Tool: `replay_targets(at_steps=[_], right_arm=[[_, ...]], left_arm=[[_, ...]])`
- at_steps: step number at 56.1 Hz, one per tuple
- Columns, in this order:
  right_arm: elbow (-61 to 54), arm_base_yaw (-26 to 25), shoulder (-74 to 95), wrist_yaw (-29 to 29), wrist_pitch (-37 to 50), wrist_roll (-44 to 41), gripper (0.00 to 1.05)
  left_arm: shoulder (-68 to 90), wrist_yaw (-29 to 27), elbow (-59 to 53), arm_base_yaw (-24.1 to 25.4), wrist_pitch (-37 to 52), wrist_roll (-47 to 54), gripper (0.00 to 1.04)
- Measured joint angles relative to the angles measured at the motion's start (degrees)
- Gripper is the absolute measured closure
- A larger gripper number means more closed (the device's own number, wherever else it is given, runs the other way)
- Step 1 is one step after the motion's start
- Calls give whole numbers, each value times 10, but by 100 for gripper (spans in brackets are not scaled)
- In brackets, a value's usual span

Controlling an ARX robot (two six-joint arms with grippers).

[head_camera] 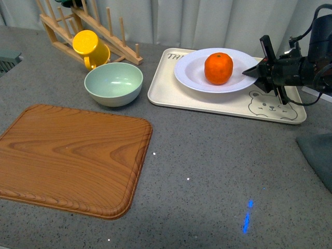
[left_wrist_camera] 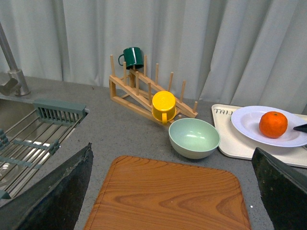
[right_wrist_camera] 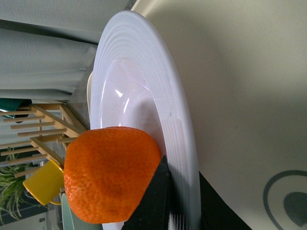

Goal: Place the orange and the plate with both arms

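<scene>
Setting: grey speckled counter [head_camera: 218,171] backed by pale curtains; from my remote seat I get 3 views.
Orange: the orange [head_camera: 218,68] sits inside the plate [head_camera: 189,72], touching its floor.
Plate: it rests on the beige bear-print tray [head_camera: 207,104] at the far right of the counter.
Right gripper: the right gripper [head_camera: 262,70] is level with the plate's near-right rim. In the right wrist view 1 dark finger [right_wrist_camera: 156,196] lies over the rim, just beside the orange [right_wrist_camera: 110,175], with dark material below the rim too. I judge it still clamped to the rim.
Left gripper: only its 2 dark fingers [left_wrist_camera: 53,191] show at the edges of the left wrist view, spread wide with nothing between them, above the near end of the wooden cutting board [left_wrist_camera: 168,196].
Progress: I read this as near the end. Orange and plate are both on the tray, the plate's gripped side is still slightly raised, and the board is bare.
Left to do: set the plate down on the tray, let go, withdraw.
View differences: the left wrist view best shows the sink rack [left_wrist_camera: 33,139] and a green mug [left_wrist_camera: 132,57] on the wooden rack [left_wrist_camera: 144,93]. The front and right wrist views show the bear print.
Nearby: green bowl [head_camera: 113,83], yellow mug [head_camera: 91,47].
</scene>
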Motion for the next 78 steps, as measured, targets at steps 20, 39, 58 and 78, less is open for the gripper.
replay_targets(at_steps=[20, 39, 58, 78], right_arm=[[-54, -4, -27, -1, 15, -25, 56], [-219, 2, -249, 130, 14, -211, 9], [-540, 45, -533, 432, 145, -509, 9], [-782, 68, -803, 503, 68, -514, 9]], left_arm=[[0, 0, 0, 0, 0, 0, 6], [0, 0, 0, 0, 0, 0, 6], [0, 0, 0, 0, 0, 0, 6], [0, 0, 0, 0, 0, 0, 6]])
